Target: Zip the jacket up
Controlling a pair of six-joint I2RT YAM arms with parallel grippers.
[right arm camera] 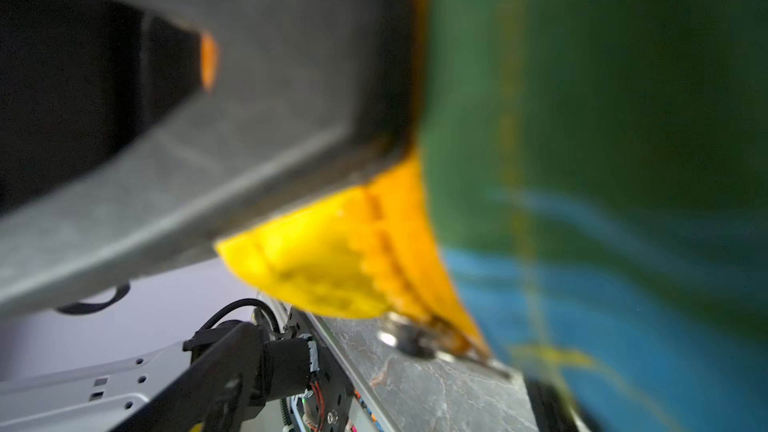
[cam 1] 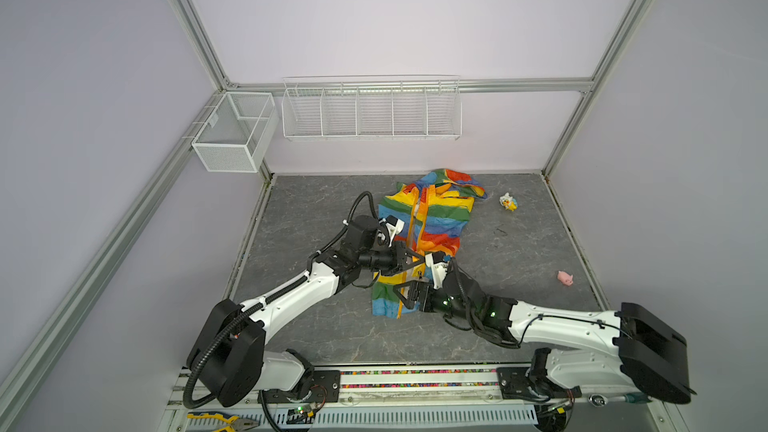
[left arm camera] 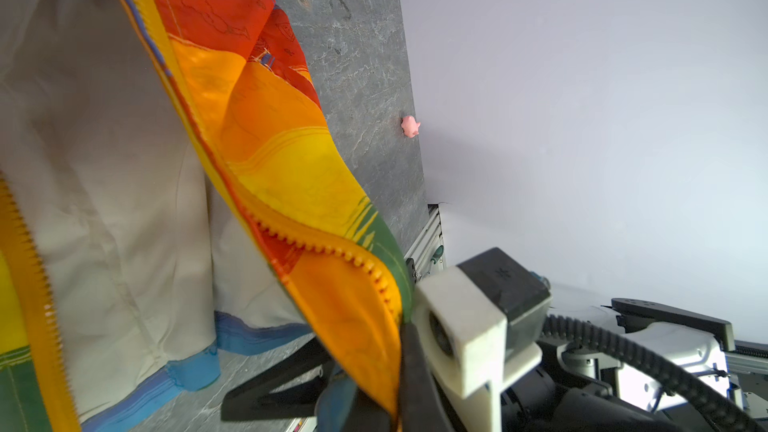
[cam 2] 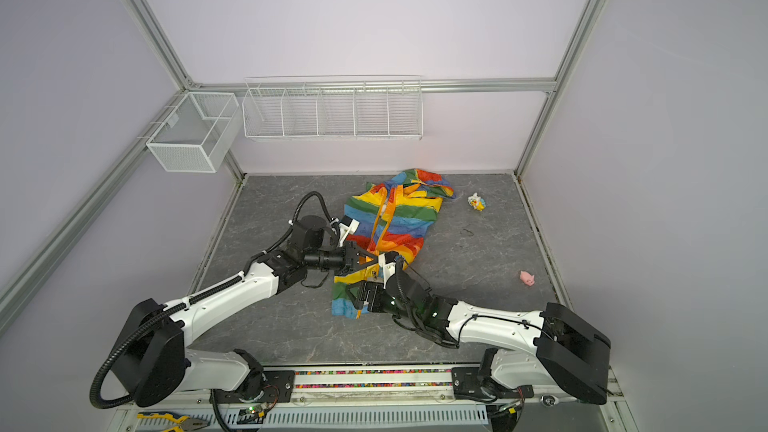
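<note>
The rainbow-striped jacket [cam 1: 436, 209] [cam 2: 399, 214] lies on the grey table, hood toward the back wall. Its orange-edged zipper [cam 1: 415, 222] gapes open, and cream lining [left arm camera: 104, 160] shows in the left wrist view. My left gripper [cam 1: 422, 261] [cam 2: 376, 261] [left arm camera: 399, 396] is shut on the orange zipper edge low on the jacket, holding it lifted. Just below it, my right gripper [cam 1: 401, 295] [cam 2: 357, 295] stands open at the jacket's green and blue hem. The right wrist view is blurred, showing the yellow-orange edge and a metal zipper slider [right arm camera: 409, 338] close by.
A white-yellow toy [cam 1: 508, 201] [cam 2: 476, 201] sits right of the hood. A pink pig toy [cam 1: 565, 278] [cam 2: 527, 278] [left arm camera: 410, 126] lies near the right edge. Two white wire baskets [cam 1: 232, 135] [cam 1: 370, 112] hang on the walls. Pliers [cam 1: 220, 421] rest by the front rail.
</note>
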